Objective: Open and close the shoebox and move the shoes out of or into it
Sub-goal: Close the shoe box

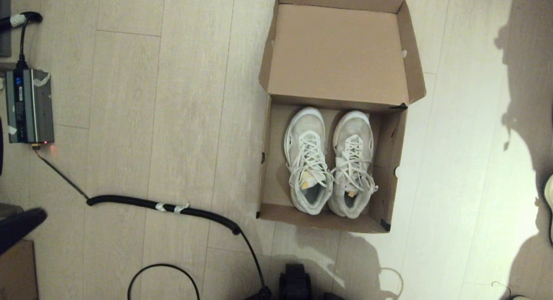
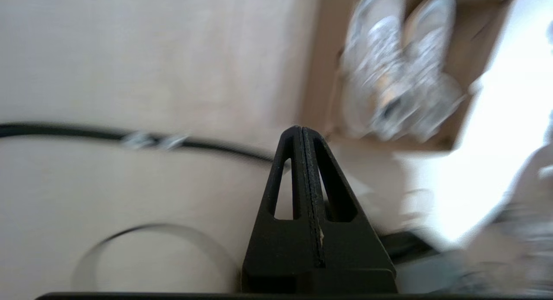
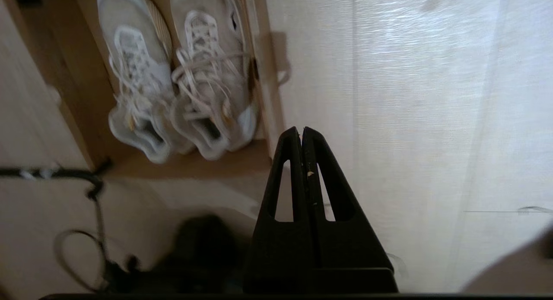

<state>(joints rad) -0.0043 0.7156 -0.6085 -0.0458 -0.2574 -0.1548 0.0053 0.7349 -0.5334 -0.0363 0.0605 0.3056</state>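
The shoebox (image 1: 268, 170) stands open on the floor, its hinged lid (image 1: 337, 54) folded back on the far side. Both white shoes (image 1: 307, 157) lie side by side inside, toes toward the lid, laces up. My left gripper (image 2: 301, 129) is shut and empty, hanging over the floor short of the box's near left corner (image 2: 319, 75), with the shoes (image 2: 389, 75) beyond it. My right gripper (image 3: 301, 129) is also shut and empty, over the floor by the box's near right corner (image 3: 194, 166), the shoes (image 3: 181, 75) ahead. Only the left gripper shows in the head view.
A grey power unit (image 1: 29, 105) sits at the far left, and a coiled black cable (image 1: 164, 205) runs from it across the floor toward the robot's base (image 1: 296, 282). A thin cable loop (image 1: 164, 270) lies nearby. A brown carton corner (image 1: 17, 270) is bottom left.
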